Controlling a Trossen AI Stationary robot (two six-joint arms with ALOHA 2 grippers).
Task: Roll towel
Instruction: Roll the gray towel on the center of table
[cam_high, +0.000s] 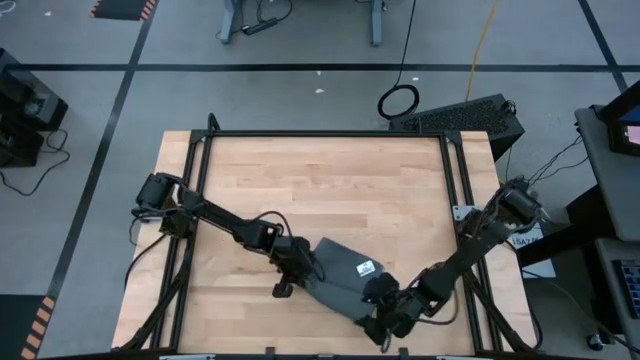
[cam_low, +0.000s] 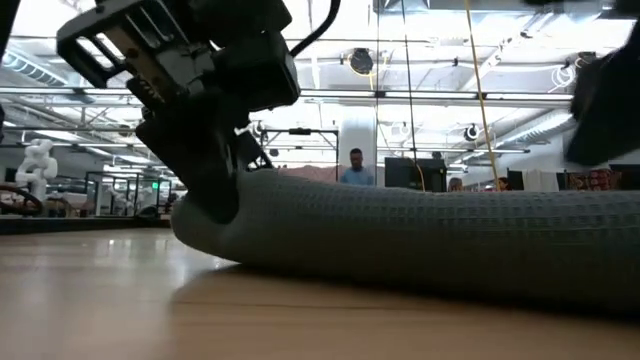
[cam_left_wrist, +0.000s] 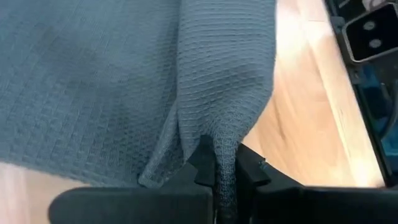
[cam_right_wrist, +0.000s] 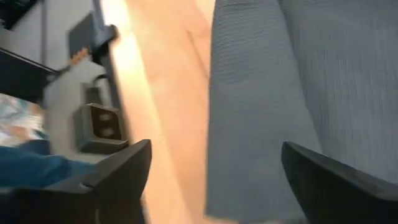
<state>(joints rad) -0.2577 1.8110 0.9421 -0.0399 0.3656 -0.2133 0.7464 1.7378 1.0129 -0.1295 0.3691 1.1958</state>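
- The towel (cam_high: 340, 272) lies on the wooden bench (cam_high: 320, 180), toward the near edge and about midway between my two arms, set at a slant.
- It is dark grey with a waffle weave; a small white tag (cam_high: 366, 267) shows on its upper face in the high view.
- My left gripper (cam_left_wrist: 225, 171) is at the towel's left end, fingers pinched together on a fold of the cloth; in the left wrist view the fabric bunches up between the two dark fingers (cam_left_wrist: 204, 163).
- In the low view that same end of the towel (cam_low: 420, 240) is lifted a little under the left gripper (cam_low: 215, 195), while the rest of the cloth lies in a long low mound on the bench (cam_low: 150, 300).
- My right gripper (cam_high: 388, 325) sits at the towel's right end near the front edge of the bench, and its fingers (cam_right_wrist: 329, 180) stand wide apart.
- In the right wrist view the towel (cam_right_wrist: 298, 93) lies ahead of those spread fingers; nothing is clamped between them.
- Behind the bench, far off in the room, a person (cam_low: 355, 168) is in sight.
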